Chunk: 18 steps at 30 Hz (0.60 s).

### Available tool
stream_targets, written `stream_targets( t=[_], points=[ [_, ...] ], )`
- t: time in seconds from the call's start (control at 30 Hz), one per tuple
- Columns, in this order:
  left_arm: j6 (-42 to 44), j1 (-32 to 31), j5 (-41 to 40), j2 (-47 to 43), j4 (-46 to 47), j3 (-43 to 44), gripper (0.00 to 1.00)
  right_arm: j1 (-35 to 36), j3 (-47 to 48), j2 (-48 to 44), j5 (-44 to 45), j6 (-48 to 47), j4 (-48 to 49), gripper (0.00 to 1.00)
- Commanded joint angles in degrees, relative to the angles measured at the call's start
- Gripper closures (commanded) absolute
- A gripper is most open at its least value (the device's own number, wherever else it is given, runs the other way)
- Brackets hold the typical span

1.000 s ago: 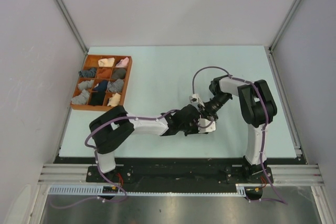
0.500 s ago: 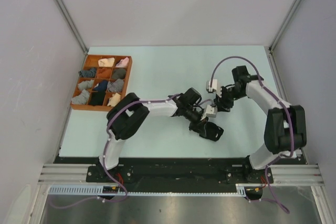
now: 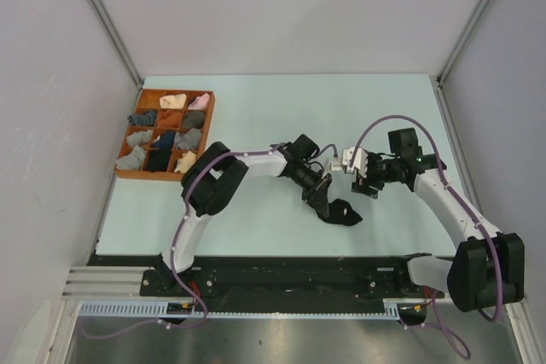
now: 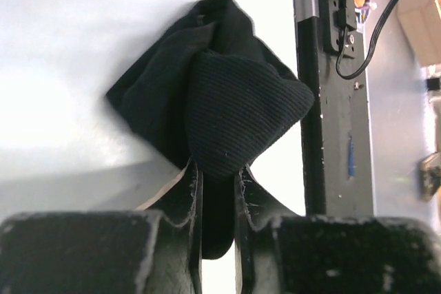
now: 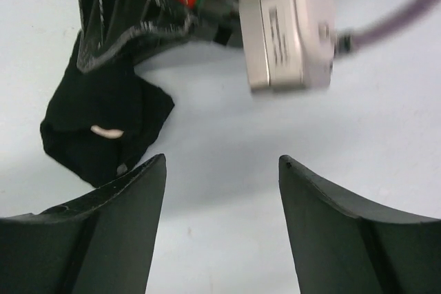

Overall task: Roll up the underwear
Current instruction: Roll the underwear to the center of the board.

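Note:
The underwear (image 3: pixel 339 211) is a bunched black fabric lump on the pale table, near the front middle. In the left wrist view it (image 4: pixel 227 94) fills the centre, a fold of it pinched between my fingers. My left gripper (image 3: pixel 322 200) is shut on its near-left edge. In the right wrist view the underwear (image 5: pixel 103 132) lies at the left with a small cream-beige spot showing. My right gripper (image 3: pixel 368 187) is open and empty, just right of the underwear and above the table; its jaws (image 5: pixel 222 163) stand wide apart over bare table.
A brown wooden tray (image 3: pixel 205 130) with several small rolled bundles in its compartments stands at the back left. The black front rail (image 4: pixel 331 135) of the table runs close in front of the underwear. Grey walls enclose the table on the sides.
My left gripper has stayed almost in place, still holding the underwear. My right arm has swung out to the right and its gripper has moved away from the underwear.

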Motion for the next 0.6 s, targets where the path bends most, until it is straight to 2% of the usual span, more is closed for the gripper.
stream_targets(
  t=[0.0, 0.1, 0.17, 0.23, 0.3, 0.33, 0.47, 0.57],
  points=[
    [-2.4, 1.9, -11.7, 2.6, -8.7, -2.8, 0.92, -2.2, 0.0, 0.9, -0.5, 5.6, -2.1, 0.30],
    [-4.5, 1.8, -12.9, 0.4, -4.8, -5.3, 0.91, -3.8, 0.1, 2.6, 2.4, 7.7, -1.2, 0.30],
    [-6.5, 1.7, -13.5, -1.0, -1.6, -7.1, 0.91, -6.2, 0.2, 1.1, -1.9, 4.9, -3.8, 0.30],
    [-7.5, 1.5, -14.1, -1.7, 0.3, -7.8, 0.91, -6.5, 0.3, -1.2, -8.4, -6.9, -13.7, 0.30],
    [-8.1, 0.7, -15.1, -1.9, 0.3, -8.0, 0.91, -5.6, 0.3, -4.5, -11.6, -14.8, -23.5, 0.27],
    [-8.2, 0.3, -15.5, -2.1, 0.4, -7.9, 0.90, -4.3, 0.3, -5.3, -11.7, -15.6, -24.5, 0.27],
    [-9.1, -1.2, -17.3, -2.9, 0.7, -7.6, 0.90, 9.1, -1.4, -7.6, -6.0, -8.9, -21.2, 0.28],
    [-9.7, -2.5, -19.2, -3.8, 1.0, -7.6, 0.90, 14.3, -3.3, -8.3, -0.6, -6.2, -18.2, 0.29]
  ],
)
